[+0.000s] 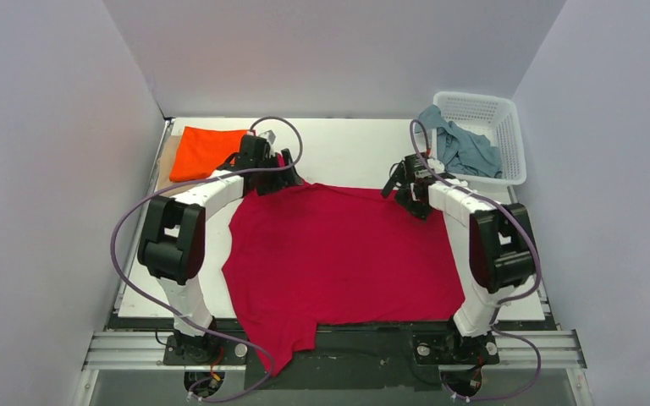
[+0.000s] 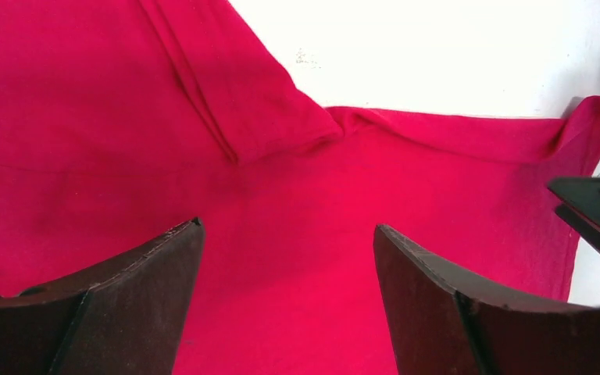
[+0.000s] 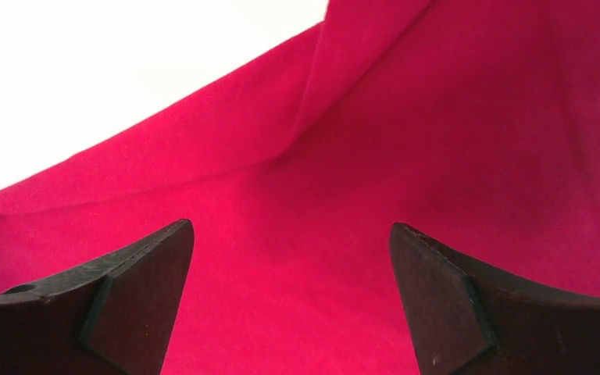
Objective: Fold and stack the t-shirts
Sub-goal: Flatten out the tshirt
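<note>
1. Crimson t-shirt [image 1: 343, 254], near part: one corner hangs over the near edge of the table [image 1: 347, 144], between the two arm bases.
2. Crimson t-shirt, body: spread open and mostly flat across the middle of the table, with no fold made in it. A loose ridge of cloth lies along its far edge (seen in both wrist views).
3. Left gripper [image 2: 287, 228]: over the far-left corner of the crimson shirt, fingers spread wide, nothing pinched. Whether the tips touch the cloth cannot be told.
4. Right gripper [image 3: 291, 225]: over the far-right corner of the crimson shirt, fingers likewise spread, holding nothing.
5. Orange t-shirt [image 1: 207, 150]: beyond the crimson shirt's far-left corner, lying as a compact flat shape, apparently folded.
6. Pale tan strip [image 1: 168, 169]: shows under the orange shirt's left side; possibly the beige shirt, not certain.
7. Grey-blue t-shirt [image 1: 465, 148]: crumpled in the white basket [image 1: 508, 114] beyond the crimson shirt's far-right corner, part of it draped over the rim.
8. Progress, as judged: one shirt folded, perhaps two. The crimson one is laid out awaiting its first fold, the grey-blue one is untouched, and roughly half the work is left.
</note>
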Controlling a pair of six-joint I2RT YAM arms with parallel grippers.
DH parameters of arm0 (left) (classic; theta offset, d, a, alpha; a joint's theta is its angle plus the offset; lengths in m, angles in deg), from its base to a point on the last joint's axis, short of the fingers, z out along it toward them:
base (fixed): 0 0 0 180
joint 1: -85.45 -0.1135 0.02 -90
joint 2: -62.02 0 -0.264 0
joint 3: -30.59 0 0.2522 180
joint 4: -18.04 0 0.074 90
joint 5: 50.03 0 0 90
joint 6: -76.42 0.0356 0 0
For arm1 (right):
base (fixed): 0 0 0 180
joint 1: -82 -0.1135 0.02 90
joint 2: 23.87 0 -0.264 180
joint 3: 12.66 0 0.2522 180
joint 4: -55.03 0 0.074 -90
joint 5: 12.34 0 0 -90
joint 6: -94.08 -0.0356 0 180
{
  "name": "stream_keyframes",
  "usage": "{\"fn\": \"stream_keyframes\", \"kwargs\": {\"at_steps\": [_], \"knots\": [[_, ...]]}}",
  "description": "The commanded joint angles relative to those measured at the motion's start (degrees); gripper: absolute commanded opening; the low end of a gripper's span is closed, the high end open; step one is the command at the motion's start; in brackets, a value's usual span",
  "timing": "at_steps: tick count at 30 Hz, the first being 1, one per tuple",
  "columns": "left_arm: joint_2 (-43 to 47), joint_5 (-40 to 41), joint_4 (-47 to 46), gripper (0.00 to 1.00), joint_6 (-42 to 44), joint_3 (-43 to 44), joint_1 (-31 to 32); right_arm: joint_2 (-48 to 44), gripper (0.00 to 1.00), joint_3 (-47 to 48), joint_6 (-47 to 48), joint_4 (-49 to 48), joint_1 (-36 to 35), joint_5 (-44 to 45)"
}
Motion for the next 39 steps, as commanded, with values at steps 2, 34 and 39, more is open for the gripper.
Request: {"fn": "stream_keyframes", "kwargs": {"at_steps": [2, 34, 39], "knots": [[-1.83, -2.81, -5.46, 0.9, -2.8, -1.96, -0.16, 8.07, 0.9, 6.74, -1.56, -6.75, -0.97, -1.83], [-2.05, 4.9, -3.32, 0.92, -1.15, -7.0, -0.91, 9.49, 0.88, 10.3, 0.53, -5.97, -2.43, 2.79], [-2.1, 4.88, -3.4, 0.92, -1.1, -6.98, -0.95, 8.65, 0.88, 7.59, 0.51, -6.44, -2.55, 2.5]]}}
